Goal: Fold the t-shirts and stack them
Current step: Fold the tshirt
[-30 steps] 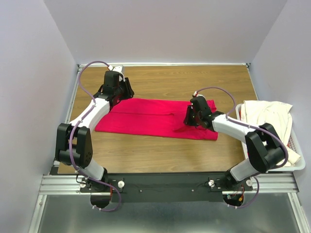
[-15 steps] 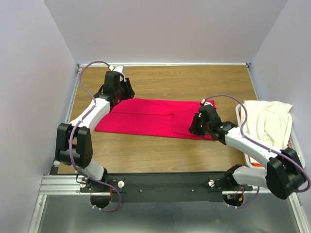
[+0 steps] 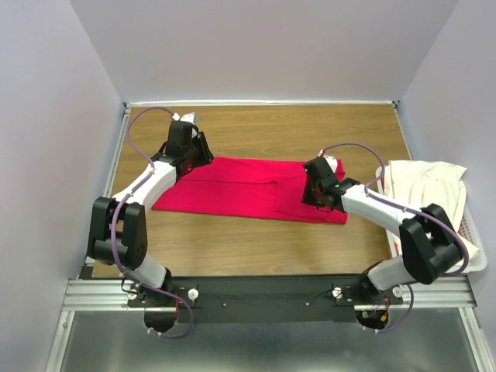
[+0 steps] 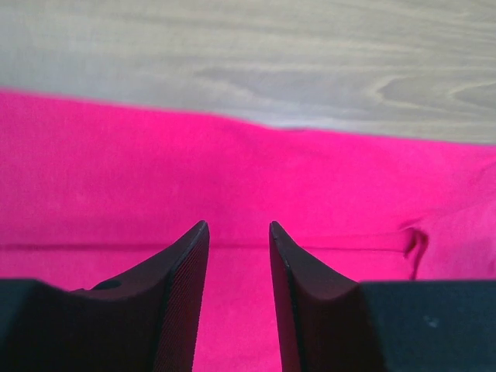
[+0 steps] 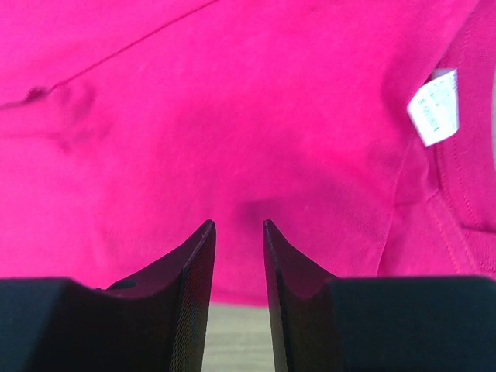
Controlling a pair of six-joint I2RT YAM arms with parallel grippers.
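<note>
Both grippers stand over the red t-shirt [image 3: 248, 190], the right one low and the left one higher, one at each end, and that spacing looks deliberate: the shirt lies flat across the middle of the table [image 3: 310, 128] as a long band, apparently already folded in lengthways, so I judge the arms are set to take its two ends for the next fold. Seen from its own wrist camera, the left gripper [image 4: 239, 225] has its fingers parted by only a narrow gap, with nothing between them. It points at the far edge of the red cloth, where bare wood begins just beyond. The right gripper [image 5: 238, 223] is likewise slightly parted and empty, hanging over the collar end, with the white neck tag [image 5: 434, 106] off to its right and a sliver of table showing under the fingertips at the near hem. Whether the right pair of tips actually presses on the fabric I cannot tell; no cloth is pinched or lifted. The cream t-shirt [image 3: 422, 186] lies heaped in the laundry basket [image 3: 474, 260] at the right edge of the table, draped over its rim and well apart from the red one, so stacking looks a long way off.
</note>
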